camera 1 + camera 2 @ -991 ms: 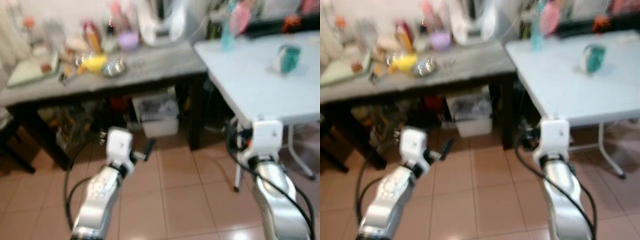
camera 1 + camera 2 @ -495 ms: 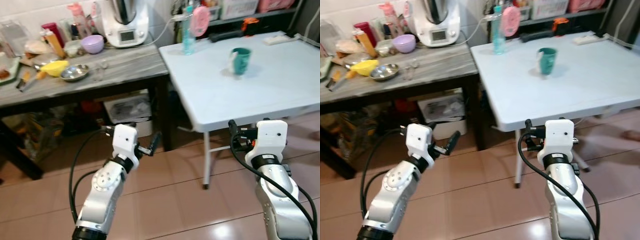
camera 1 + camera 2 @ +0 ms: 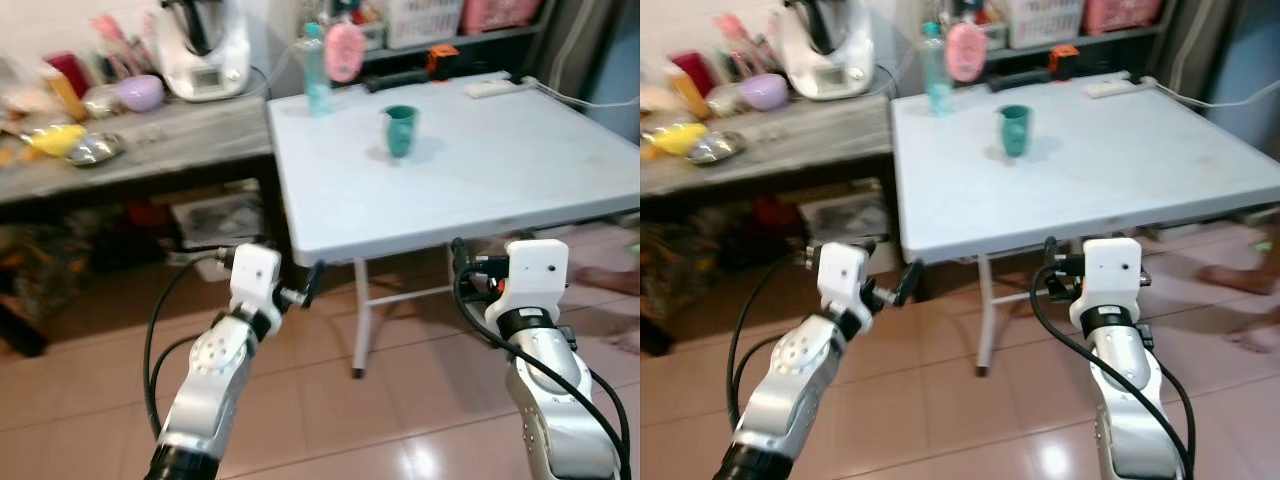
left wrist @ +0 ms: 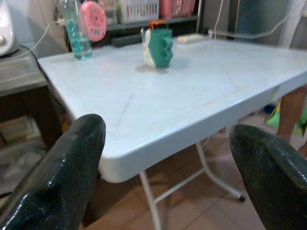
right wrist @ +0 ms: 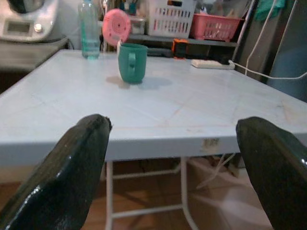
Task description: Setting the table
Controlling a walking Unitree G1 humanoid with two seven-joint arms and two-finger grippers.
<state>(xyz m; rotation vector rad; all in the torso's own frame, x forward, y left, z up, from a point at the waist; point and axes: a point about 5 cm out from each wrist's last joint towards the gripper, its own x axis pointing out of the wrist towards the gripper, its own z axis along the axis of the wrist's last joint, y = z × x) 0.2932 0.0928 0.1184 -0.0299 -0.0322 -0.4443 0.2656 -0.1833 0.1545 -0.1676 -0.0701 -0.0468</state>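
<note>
A white folding table (image 3: 500,170) stands in front of me. On it are a green mug (image 3: 401,130) and a clear blue bottle (image 3: 317,72), with a pink round object (image 3: 344,50) just beyond the far left corner. My left gripper (image 4: 165,128) is open and empty, held low before the table's near left corner. My right gripper (image 5: 171,122) is open and empty too, just in front of the near edge, facing the green mug (image 5: 132,63). Both pairs of black fingers (image 4: 67,163) stand wide apart.
A grey wooden table (image 3: 160,140) to the left carries a purple bowl (image 3: 138,93), a yellow bowl (image 3: 58,137), a steel bowl (image 3: 92,149) and a white appliance (image 3: 203,45). A power strip (image 3: 490,88) lies at the white table's back. A person's foot (image 3: 1230,275) is on the tiled floor at right.
The camera has swung to the right: the white table now sits in the middle of the picture and the grey table has slid off left. Both arms have moved too.
</note>
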